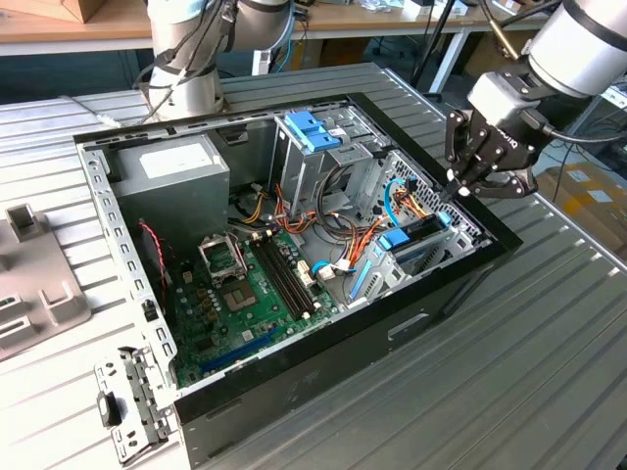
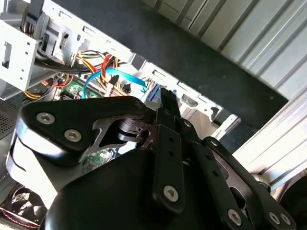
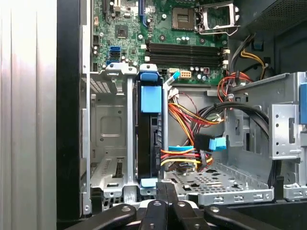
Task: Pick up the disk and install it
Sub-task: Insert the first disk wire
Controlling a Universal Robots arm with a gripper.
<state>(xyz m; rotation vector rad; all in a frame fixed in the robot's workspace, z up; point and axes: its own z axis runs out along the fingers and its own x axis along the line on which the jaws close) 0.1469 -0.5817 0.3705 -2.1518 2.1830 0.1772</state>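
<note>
1 disk [image 3: 149,139], blue-railed | upright in metal bay [image 3: 108,139] | gripper [image 1: 460,188] above

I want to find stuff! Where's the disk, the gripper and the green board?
disk [image 3: 149,139], first wrist view, dark edge between blue rails.
gripper [image 1: 460,188], exterior view, upper right.
green board [image 1: 240,304], exterior view, middle.

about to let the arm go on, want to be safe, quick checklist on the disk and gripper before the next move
1. Disk in the drive cage: ok, it stands on edge in a slot, blue rails at both ends in the first wrist view.
2. Disk fully seated: cannot tell.
3. Gripper position: ok, right above the disk's end at the case edge in the exterior view.
4. Gripper's hold on the disk: none.
5. Cable bundle near the slot: not ok, red, yellow and orange wires lie right beside the disk.
6. Neighbouring bay in the cage: ok, vacant.
</note>
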